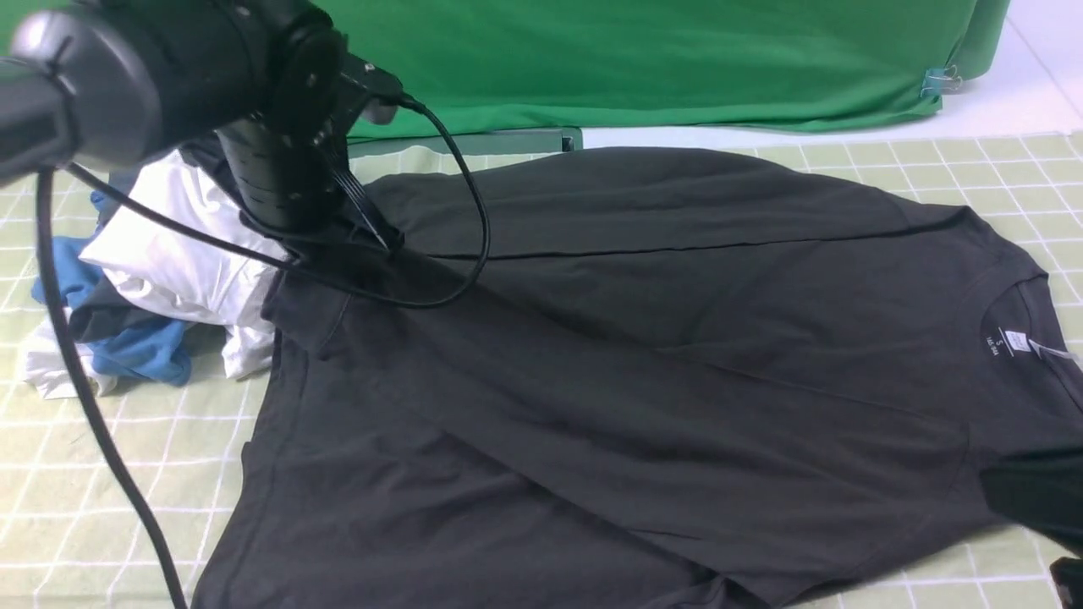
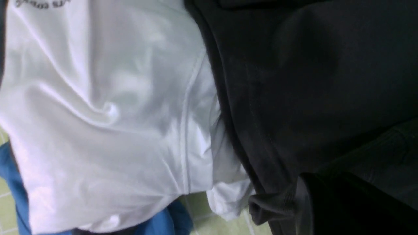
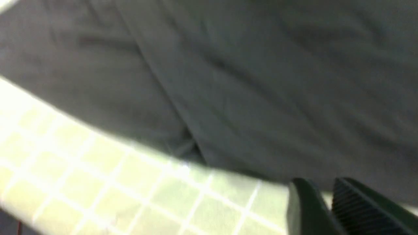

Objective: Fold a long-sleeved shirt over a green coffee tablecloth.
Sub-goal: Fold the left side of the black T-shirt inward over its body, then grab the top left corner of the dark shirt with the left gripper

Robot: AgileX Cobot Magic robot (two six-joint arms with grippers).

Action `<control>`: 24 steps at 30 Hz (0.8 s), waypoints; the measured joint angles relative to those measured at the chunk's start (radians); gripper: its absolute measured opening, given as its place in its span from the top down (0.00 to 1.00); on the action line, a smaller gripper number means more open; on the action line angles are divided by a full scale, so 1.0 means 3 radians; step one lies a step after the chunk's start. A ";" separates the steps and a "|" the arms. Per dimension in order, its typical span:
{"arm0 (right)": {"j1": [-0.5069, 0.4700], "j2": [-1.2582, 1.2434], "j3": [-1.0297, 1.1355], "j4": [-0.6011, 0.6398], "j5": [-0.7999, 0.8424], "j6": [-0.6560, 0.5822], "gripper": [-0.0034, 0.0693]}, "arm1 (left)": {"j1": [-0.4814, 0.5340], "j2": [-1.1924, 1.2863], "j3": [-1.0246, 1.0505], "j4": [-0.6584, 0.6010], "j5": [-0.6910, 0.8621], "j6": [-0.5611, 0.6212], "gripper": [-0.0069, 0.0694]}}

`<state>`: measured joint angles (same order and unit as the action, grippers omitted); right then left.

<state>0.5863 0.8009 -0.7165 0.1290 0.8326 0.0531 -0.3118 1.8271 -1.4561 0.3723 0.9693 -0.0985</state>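
Looming closest in the front view was the left arm [image 1: 127,85], dark and blurred, with the left gripper [image 1: 382,239] above the shirt [image 1: 643,338] at the corner beside the heap [image 1: 161,271] of white and blue clothes. That black shirt lay spread flat across the tablecloth [image 1: 110,474], its collar [image 1: 1015,334] toward the robot's right. One sleeve [image 1: 592,397] lay slantwise over the body, with its cuff [image 2: 271,204] bunched just beside the heap. Whether the left jaws pinched cloth or stood free I could not tell, because dark fingers and dark fabric ran together. The right gripper [image 3: 318,187] hung well up by the shirt's edge, over bare tablecloth, its jaws parted only narrowly with nothing between them.

Judging by this, the sleeve fold was being set down. Doing it well would mean lifting straight up off the cloth so no layer drags, and keeping the cuff from snagging the heap. Behind everything hung a green backdrop [image 1: 660,59].
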 joint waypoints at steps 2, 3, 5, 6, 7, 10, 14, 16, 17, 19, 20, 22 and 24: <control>0.0003 0.0160 -0.0060 0.0019 0.0081 -0.0143 0.61 | 0.0000 0.0005 0.0000 0.0016 -0.0076 -0.0011 0.71; 0.0003 0.0270 -0.0075 0.0032 0.0099 -0.0231 0.54 | 0.0000 0.0005 0.0000 0.0027 -0.0098 -0.0011 0.67; 0.0003 0.0519 -0.0094 0.0054 0.0122 -0.0472 0.41 | 0.0000 0.0005 -0.0002 0.0070 -0.0153 -0.0013 0.54; 0.0003 0.0653 -0.0098 0.0057 0.0127 -0.0539 0.35 | 0.0000 0.0005 -0.0002 0.0076 -0.0154 -0.0020 0.50; 0.0003 0.0794 -0.0098 0.0057 0.0131 -0.0618 0.31 | 0.0000 0.0005 -0.0002 0.0079 -0.0142 -0.0020 0.45; 0.0003 0.1202 -0.0098 0.0038 0.0120 -0.0742 0.26 | 0.0000 -0.0028 -0.0002 0.0020 -0.0008 -0.0041 0.38; 0.0003 0.1628 -0.0098 0.0021 0.0041 -0.0877 0.25 | 0.0004 -0.0121 -0.0002 -0.0120 0.0252 -0.0077 0.41; 0.0003 0.1906 -0.0098 0.0015 -0.0060 -0.0945 0.25 | 0.0004 -0.0265 0.0037 -0.0293 0.0406 -0.0111 0.54; 0.0003 0.1990 -0.0101 0.0015 -0.0092 -0.0970 0.25 | 0.0004 -0.0329 0.0076 -0.0366 0.0402 -0.0118 0.59; 0.0003 0.2171 -0.0101 0.0011 -0.0185 -0.1009 0.25 | 0.0004 -0.0508 0.0231 -0.0597 0.0332 -0.0121 0.71; 0.0003 0.2266 -0.0101 0.0008 -0.0249 -0.1021 0.25 | 0.0004 -0.0672 0.0358 -0.0761 0.0256 -0.0106 0.79; 0.0003 0.2374 -0.0101 0.0008 -0.0345 -0.1031 0.25 | 0.0004 -0.0877 0.0557 -0.0999 0.0143 -0.0043 0.85; 0.0003 0.2479 -0.0101 0.0008 -0.0460 -0.1062 0.25 | 0.0004 -0.1137 0.0824 -0.1270 -0.0004 0.0041 0.89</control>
<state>0.5873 1.5447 -0.7469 0.1313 0.6947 -0.2656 -0.3106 1.4860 -1.2089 -0.0088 0.9681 -0.0862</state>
